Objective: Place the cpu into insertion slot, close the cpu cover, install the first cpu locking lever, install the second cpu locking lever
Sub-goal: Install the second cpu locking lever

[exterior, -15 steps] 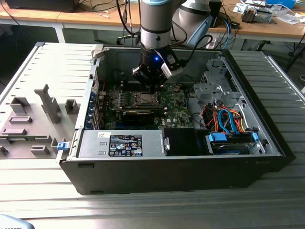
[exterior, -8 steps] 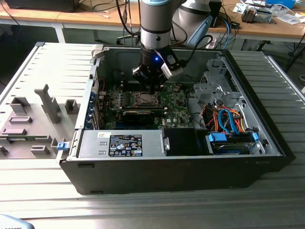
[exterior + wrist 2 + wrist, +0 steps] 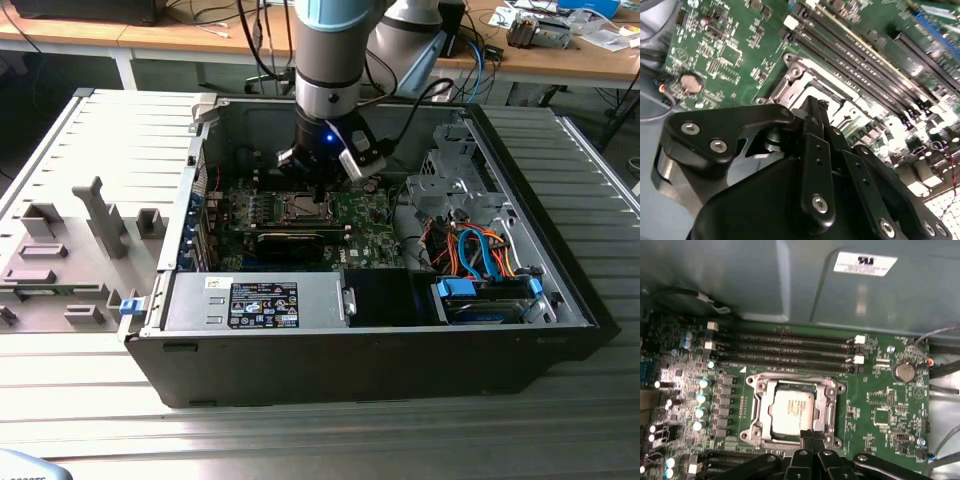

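Observation:
The cpu (image 3: 790, 411), a silvery square chip, lies flat in the insertion slot (image 3: 301, 208) on the green board. The cpu cover (image 3: 795, 384), a metal frame with a window, lies down around it, and the chip shows through the window. My gripper (image 3: 812, 434) is shut, its two black fingertips pressed together with nothing visible between them. The tips sit at the edge of the socket frame, right beside the chip. In the second wrist view the gripper (image 3: 813, 102) points down at the cover's rim (image 3: 805, 75). In the exterior view the gripper (image 3: 318, 190) hangs inside the open computer case, just above the socket.
Long black memory slots (image 3: 790, 347) run beside the socket, and a coin battery (image 3: 903, 372) sits further along the board. The case walls, a power supply (image 3: 260, 303) and a drive cage with coloured cables (image 3: 470, 250) hem the arm in. A grey fixture tray (image 3: 70, 250) lies outside, at the exterior view's left.

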